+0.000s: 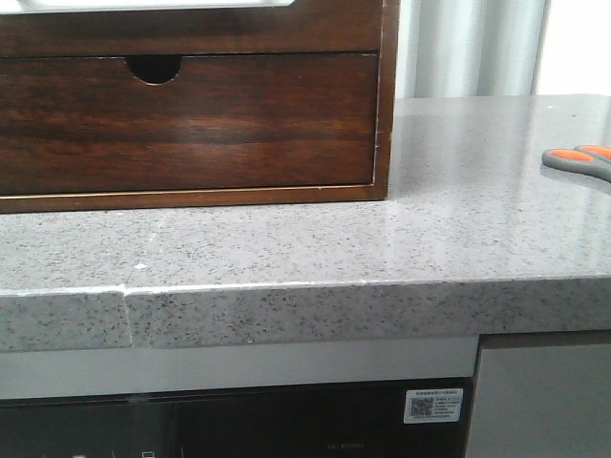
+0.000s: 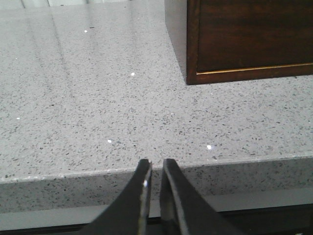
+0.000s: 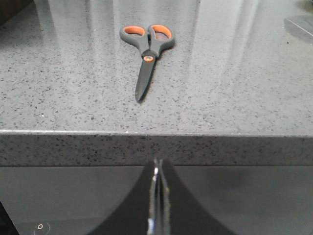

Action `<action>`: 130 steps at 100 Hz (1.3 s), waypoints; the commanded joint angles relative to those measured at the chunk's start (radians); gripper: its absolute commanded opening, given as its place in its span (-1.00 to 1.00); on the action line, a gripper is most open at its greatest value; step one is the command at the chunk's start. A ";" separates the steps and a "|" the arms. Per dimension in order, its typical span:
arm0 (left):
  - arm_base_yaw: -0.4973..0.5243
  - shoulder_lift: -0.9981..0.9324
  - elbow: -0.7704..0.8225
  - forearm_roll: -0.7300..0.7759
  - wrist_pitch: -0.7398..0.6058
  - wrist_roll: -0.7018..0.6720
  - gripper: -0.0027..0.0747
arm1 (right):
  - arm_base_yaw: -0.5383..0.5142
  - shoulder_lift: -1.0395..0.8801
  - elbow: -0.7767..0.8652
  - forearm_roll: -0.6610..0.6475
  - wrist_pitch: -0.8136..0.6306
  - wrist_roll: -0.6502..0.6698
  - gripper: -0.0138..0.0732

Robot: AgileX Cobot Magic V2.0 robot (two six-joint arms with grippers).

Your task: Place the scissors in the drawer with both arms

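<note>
The scissors (image 3: pixel 148 51) have grey handles with orange-lined loops and lie flat on the grey speckled counter, blades closed. In the front view only their handles (image 1: pixel 582 160) show, at the right edge. The drawer (image 1: pixel 191 31) is the dark panel with a half-round notch in the lower part of the wooden cabinet, cut off by the frame. My right gripper (image 3: pixel 157 161) is shut and empty, below the counter's front edge, in line with the scissors' tip. My left gripper (image 2: pixel 156 164) is closed to a narrow slit and empty, at the counter's front edge, left of the cabinet. Neither gripper shows in the front view.
The dark wooden cabinet (image 2: pixel 244 39) stands on the counter (image 1: pixel 382 248) at the back left. The drawer front with a half-round notch (image 1: pixel 191 119) fills its lower part. Below the counter is a dark appliance front with a white label (image 1: pixel 431 405).
</note>
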 commanded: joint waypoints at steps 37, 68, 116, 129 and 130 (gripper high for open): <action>0.002 -0.034 0.016 -0.003 -0.060 -0.009 -0.92 | -0.006 -0.022 0.014 0.004 -0.025 -0.003 -0.95; 0.002 -0.034 0.016 -0.003 -0.060 -0.009 -0.92 | -0.006 -0.022 0.014 0.004 -0.025 -0.003 -0.95; 0.002 -0.034 0.016 0.070 -0.119 -0.009 -0.92 | -0.006 -0.022 0.014 0.000 -0.058 -0.003 -0.95; 0.002 -0.034 0.016 0.070 -0.194 -0.009 -0.92 | -0.006 -0.022 0.014 0.018 -0.110 -0.003 -0.95; 0.002 -0.034 0.016 0.070 -0.196 -0.009 -0.92 | -0.006 -0.022 0.014 0.020 -0.112 -0.003 -0.95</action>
